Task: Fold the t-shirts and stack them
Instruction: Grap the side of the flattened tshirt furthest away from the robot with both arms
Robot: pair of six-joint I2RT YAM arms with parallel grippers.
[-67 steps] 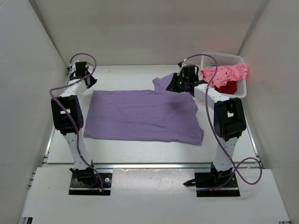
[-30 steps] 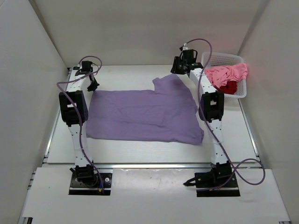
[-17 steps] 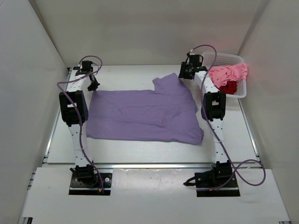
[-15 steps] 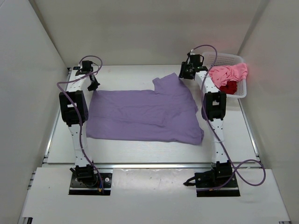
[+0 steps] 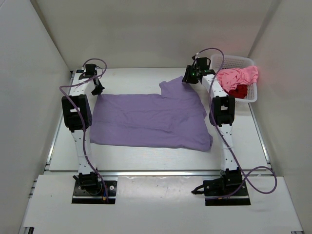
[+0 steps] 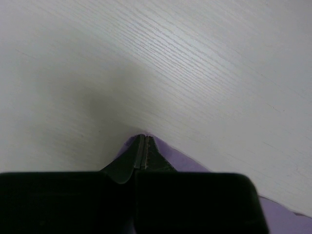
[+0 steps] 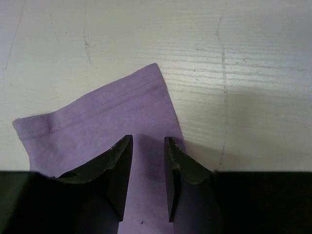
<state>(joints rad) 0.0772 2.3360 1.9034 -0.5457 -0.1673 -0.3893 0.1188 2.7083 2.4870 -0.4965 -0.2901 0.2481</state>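
Observation:
The lavender t-shirt (image 5: 146, 119) lies spread flat on the table, one sleeve (image 5: 173, 87) pointing to the far right. My left gripper (image 5: 97, 89) is at its far left corner, shut on a pinch of the purple cloth (image 6: 195, 163) that rises to the fingertips (image 6: 142, 138). Above the sleeve's hem end (image 7: 107, 117) my right gripper (image 7: 147, 144) (image 5: 189, 78) stands open, one finger on each side of a strip of fabric, nothing held. The pink t-shirt (image 5: 239, 75) and the dark red one (image 5: 238, 91) lie bunched in the basket.
A white lattice basket (image 5: 229, 59) stands at the far right corner, just right of my right wrist. White walls close in the table (image 5: 131, 158) on the left, back and right. Purple cables loop from both arms.
My right gripper swung right toward the basket, then came back left over the sleeve end, its jaws widening briefly. The left arm came down and the shirt has not moved.

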